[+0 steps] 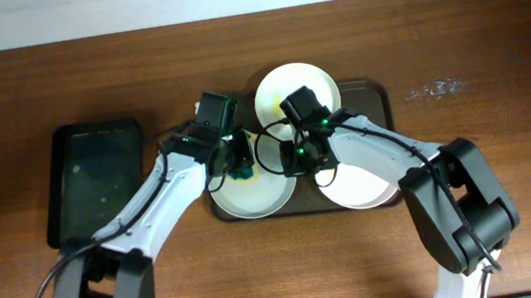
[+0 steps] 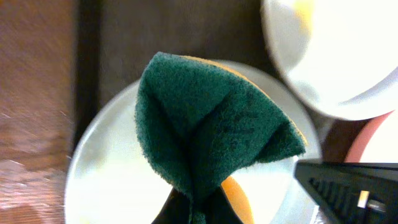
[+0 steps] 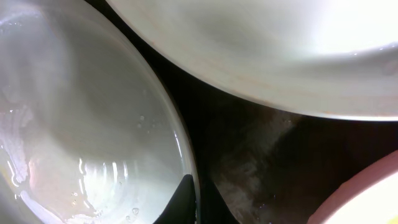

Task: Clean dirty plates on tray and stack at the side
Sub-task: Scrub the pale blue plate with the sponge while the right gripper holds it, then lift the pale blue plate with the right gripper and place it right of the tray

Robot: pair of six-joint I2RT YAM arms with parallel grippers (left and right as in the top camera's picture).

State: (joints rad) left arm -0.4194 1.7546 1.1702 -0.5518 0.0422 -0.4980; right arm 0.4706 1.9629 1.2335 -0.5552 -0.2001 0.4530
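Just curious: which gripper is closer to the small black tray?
Left. The left gripper, holding a sponge over a plate, is nearest the black tray; the right gripper sits beyond it, over the brown tray.

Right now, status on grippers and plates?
Left gripper shut on sponge, over front-left plate. Right gripper at that plate's rim, grip unclear. Plate on tray, nothing blocking.

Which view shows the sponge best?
Left wrist: the sponge fills the frame, its green scouring face folded and orange backing peeking out, over a plate. Overhead shows it only as a small green-yellow speck on that plate. Right wrist shows none of it.
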